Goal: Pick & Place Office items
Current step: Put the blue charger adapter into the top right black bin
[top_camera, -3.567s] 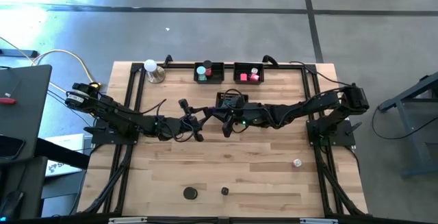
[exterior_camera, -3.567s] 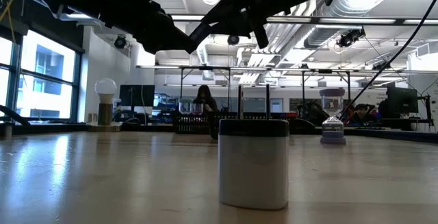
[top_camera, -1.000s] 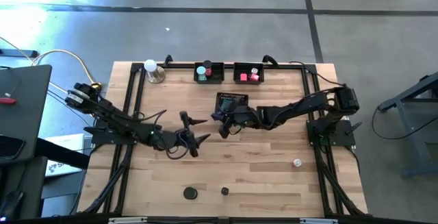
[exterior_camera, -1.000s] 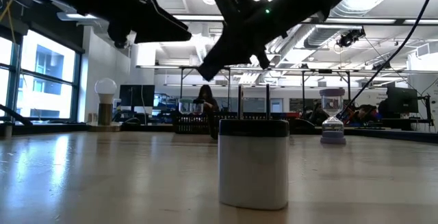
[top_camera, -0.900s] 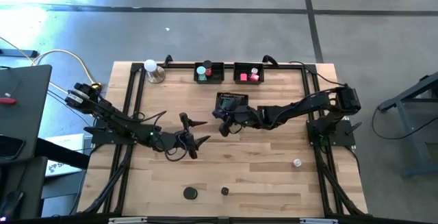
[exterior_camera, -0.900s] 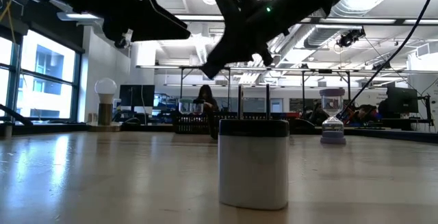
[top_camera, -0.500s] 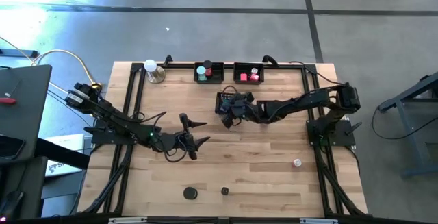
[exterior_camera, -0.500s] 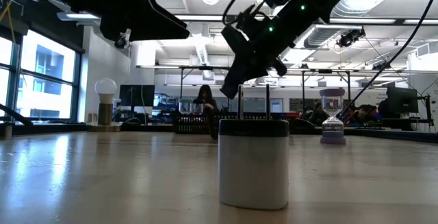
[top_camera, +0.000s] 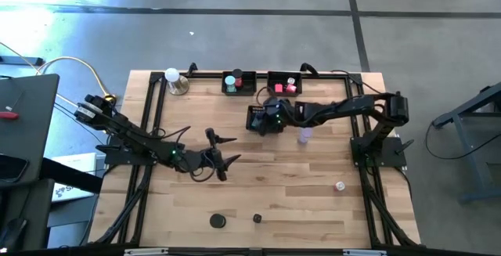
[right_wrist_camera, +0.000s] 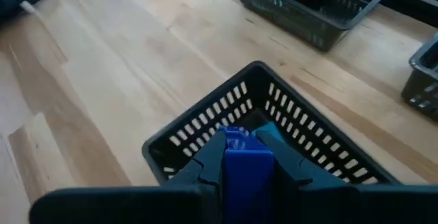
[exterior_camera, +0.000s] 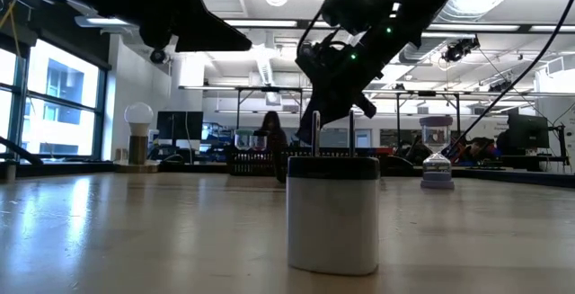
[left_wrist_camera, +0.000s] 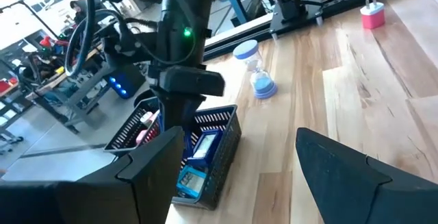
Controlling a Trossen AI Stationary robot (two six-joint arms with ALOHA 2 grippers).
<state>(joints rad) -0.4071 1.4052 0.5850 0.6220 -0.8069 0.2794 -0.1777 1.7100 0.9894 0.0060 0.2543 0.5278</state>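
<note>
My right gripper (top_camera: 264, 121) hangs over the middle black mesh tray (top_camera: 255, 112), shut on a dark blue block (right_wrist_camera: 239, 148). More blue pieces (left_wrist_camera: 195, 164) lie inside that tray (left_wrist_camera: 222, 148). My left gripper (top_camera: 223, 151) waits open above the table's left middle, holding nothing. A black-topped white roll (exterior_camera: 332, 213) stands on its base near the front edge, beside a small black piece (top_camera: 257, 218). A small white and red piece (top_camera: 340, 185) sits at the right. My right gripper pinches the blue block between its two fingers, one on each side face (right_wrist_camera: 229, 172). The fingers slant downward, coming from the table's right. The block is lowered to the tray's open top (right_wrist_camera: 198, 131).
Two more mesh trays stand at the far edge, one with teal and red rolls (top_camera: 239, 82), one with pink-red cubes (top_camera: 283, 84). An hourglass (top_camera: 304, 136) stands right of the middle tray. A white ball on a metal base (top_camera: 174, 80) is at the far left.
My right gripper has carried the blue block toward the table's far edge, tipping downward, and now hangs over the middle tray. The hourglass that the arm covered now shows.
</note>
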